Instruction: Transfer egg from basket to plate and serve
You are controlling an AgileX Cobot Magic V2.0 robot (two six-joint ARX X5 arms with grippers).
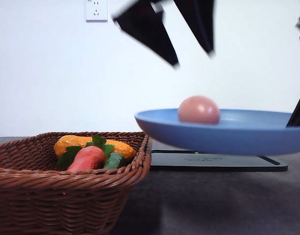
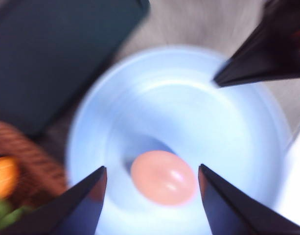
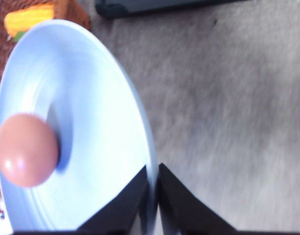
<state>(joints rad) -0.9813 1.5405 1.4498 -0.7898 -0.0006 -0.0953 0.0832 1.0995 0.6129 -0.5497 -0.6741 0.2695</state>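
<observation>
the right claw (image 3: pixel 152 196) is pressed together on the raised rim of the wide, shallow, matte blue round plate (image 3: pixel 91 122), one dark finger on each face of the edge, and in the front view the plate hangs in the air above the grey bench (image 1: pixel 213 200), clear of the flat black tray (image 1: pixel 213 161) behind it. the left claw (image 2: pixel 152 196) is spread wide, holding nothing, its two dark fingers (image 2: pixel 76 205) poised over the plate. the small, smooth, pinkish-tan oval egg (image 2: pixel 163 177) sits whole and glossy inside the plate, directly below the gap between those open fingers, apart from both, and well across the plate from the rim the right claw pinches. to the left, the big brown woven wicker basket (image 1: pixel 42 205) rests on the bench, holding an orange-red carrot toy with green leaves (image 1: pixel 87 157) and a yellow-orange toy (image 1: pixel 71 143) behind it.
</observation>
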